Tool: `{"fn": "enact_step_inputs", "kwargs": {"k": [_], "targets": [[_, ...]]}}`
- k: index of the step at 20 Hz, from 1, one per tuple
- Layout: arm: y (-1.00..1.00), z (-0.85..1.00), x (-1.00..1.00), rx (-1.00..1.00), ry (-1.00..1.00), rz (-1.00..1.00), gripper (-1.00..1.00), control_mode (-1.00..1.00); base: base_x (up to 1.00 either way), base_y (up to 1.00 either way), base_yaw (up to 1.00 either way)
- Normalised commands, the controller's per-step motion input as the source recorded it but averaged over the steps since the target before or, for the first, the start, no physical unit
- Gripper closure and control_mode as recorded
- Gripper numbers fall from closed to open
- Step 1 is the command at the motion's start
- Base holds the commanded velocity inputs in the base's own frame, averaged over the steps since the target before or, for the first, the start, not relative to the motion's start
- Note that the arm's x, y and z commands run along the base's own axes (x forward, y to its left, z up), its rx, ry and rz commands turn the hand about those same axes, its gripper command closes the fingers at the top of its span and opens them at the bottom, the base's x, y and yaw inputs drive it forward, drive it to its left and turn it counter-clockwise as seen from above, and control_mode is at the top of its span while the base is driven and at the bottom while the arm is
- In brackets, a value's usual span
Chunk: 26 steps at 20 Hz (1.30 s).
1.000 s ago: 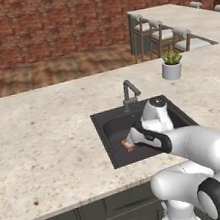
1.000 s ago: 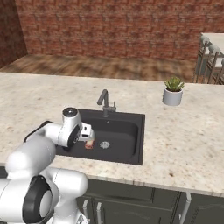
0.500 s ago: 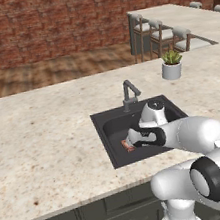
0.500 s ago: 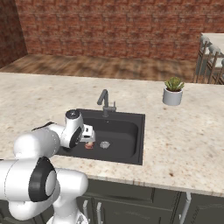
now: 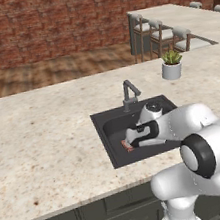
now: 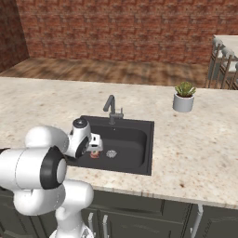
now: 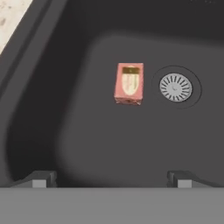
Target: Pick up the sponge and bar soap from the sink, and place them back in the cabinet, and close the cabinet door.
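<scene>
In the left base view the stone counter (image 5: 41, 143) is stretching out on the left, and the sink (image 5: 107, 132) is sitting in it right of middle, with the faucet (image 5: 128, 92) standing at its back edge. The gripper (image 5: 130, 140) is reaching down into the basin, and the bar soap (image 5: 126, 145) is peeking out as a reddish sliver just under the hand. Further right a potted plant (image 5: 171, 64) is standing on the counter, well apart from the sink.

In the hand view the soap (image 7: 129, 83) is lying flat on the dark sink floor (image 7: 87, 144), just left of the round metal drain (image 7: 175, 87) and not touching it. The two fingertips (image 7: 38, 179) are standing far apart at the bottom corners, so the jaws are spread wide and holding nothing, with the soap sitting clear of both tips
</scene>
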Motion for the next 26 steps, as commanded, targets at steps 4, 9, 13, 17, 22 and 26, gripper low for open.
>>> {"fn": "enact_step_inputs", "kwargs": {"k": [4, 9, 13, 17, 22, 26], "targets": [[0.00, -0.13, 0.21, 0.00, 0.00, 0.01, -1.00, -1.00, 0.00, 0.00, 0.00], [0.00, -0.13, 0.15, 0.00, 0.00, 0.01, -1.00, -1.00, 0.00, 0.00, 0.00], [0.00, -0.12, 0.10, 0.00, 0.00, 0.02, -1.00, -1.00, 0.00, 0.00, 0.00], [0.00, -0.16, 0.15, 0.00, 0.00, 0.01, -1.00, -1.00, 0.00, 0.00, 0.00], [0.00, -0.12, 0.14, 0.00, 0.00, 0.01, -1.00, -1.00, 0.00, 0.00, 0.00], [0.00, -0.13, 0.15, 0.00, 0.00, 0.00, -1.00, -1.00, 0.00, 0.00, 0.00]]}}
